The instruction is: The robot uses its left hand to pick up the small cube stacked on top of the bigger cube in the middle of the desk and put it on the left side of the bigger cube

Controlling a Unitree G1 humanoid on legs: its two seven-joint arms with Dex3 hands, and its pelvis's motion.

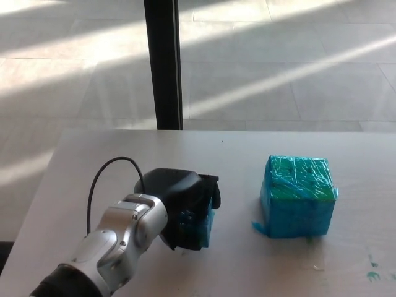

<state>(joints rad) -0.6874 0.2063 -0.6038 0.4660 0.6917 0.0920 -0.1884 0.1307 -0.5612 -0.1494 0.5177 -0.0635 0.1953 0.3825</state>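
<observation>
**Left Hand Grasping Small Cube, Low Over Desk**

The left arm entered from the 7 o'clock corner of the head view, its silver forearm angled up toward 1 o'clock. The left hand was curled, palm side turned toward 3 o'clock, with its black fingers wrapped around the small cube. Only a sliver of the cube's blue face showed between the fingers and palm; whether it touched the desk could not be determined. A black cable looped off the wrist toward 10 o'clock.

Count: one hand in view, one small cube, one bigger cube.

The bigger cube stood on the desk at 3 o'clock from the hand, apart from it, with bare desktop between. Open surface extended toward 12 o'clock up to the desk's far edge, where a black post rose. The desk's left edge ran at 9 o'clock from the arm.
</observation>
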